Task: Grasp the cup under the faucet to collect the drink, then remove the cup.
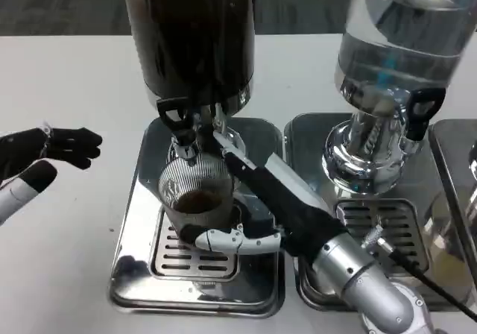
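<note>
Fingers of right hand (257, 211) wrapped around clear ribbed plastic cup (195, 192): white-and-black thumb (223, 238) across near side low down, long fingers up far-right side toward rim. Holding, not just touching, as far as visible. Left hand (52, 149) off at left edge over white table (67, 73), black fingers loosely curled and slightly apart, holding nothing, well apart from dispenser.

Cup held just above slotted grate of shiny steel drip tray (134, 274), directly under black faucet tap (179, 125) of dark-filled cylindrical drink dispenser (190, 36). Brown liquid showing inside, partway up; exact level hard to tell. Flow from spout not discernible.

Orientation: upright, long axis vertical, mouth up toward spout, base down above grate, wider at rim than base. Slight lean possible; cannot confirm from this angle.

Risks, as judgement:
- Thin plastic wall, so squeezing too hard could buckle cup and push drink over rim.
- Pulling out while tap running, hence drip onto tray or hand.
- Rim just beneath spout; lifting straight up likely clips it and tips cup. Sliding out toward robot first looks safer.
- Fingers near rim could dip into liquid or knock tap lever.
- Base catching on grate slots if it dips during slide, then slosh.
- Second dispenser with clear liquid (402, 43) just beside on right; forearm swing could bump it.
</note>
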Controlling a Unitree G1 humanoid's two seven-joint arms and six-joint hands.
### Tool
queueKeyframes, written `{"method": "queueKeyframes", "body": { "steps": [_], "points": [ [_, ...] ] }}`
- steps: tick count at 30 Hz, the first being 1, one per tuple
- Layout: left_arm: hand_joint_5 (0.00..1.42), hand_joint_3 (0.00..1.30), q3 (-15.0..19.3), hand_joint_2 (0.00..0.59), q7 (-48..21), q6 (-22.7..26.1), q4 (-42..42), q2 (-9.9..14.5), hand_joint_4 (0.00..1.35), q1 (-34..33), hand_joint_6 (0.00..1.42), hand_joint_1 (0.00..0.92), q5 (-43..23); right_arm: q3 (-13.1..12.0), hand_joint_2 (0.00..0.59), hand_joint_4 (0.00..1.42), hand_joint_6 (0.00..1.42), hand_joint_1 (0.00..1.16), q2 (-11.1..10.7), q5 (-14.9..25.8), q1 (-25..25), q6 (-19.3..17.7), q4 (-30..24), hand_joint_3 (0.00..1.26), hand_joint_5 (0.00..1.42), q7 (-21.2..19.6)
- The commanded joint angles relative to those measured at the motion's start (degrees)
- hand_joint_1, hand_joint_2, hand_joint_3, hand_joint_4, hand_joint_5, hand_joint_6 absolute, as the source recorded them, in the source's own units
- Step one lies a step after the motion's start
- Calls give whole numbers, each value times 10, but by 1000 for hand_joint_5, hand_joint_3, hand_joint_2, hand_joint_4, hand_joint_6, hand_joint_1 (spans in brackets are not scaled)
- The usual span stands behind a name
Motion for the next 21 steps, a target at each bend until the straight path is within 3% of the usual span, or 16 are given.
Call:
{"method": "queueKeyframes", "body": {
  "steps": [1,21],
  "points": [
    [421,434,-6,105,3,-8,6,11,393,1,305,0,8,4,144,0,55,730,2,0,-11,4,10,0,0,7],
    [419,435,-7,113,2,-2,12,11,398,4,310,0,1,9,145,0,77,739,12,-14,-18,3,22,0,0,-18]
  ]
}}
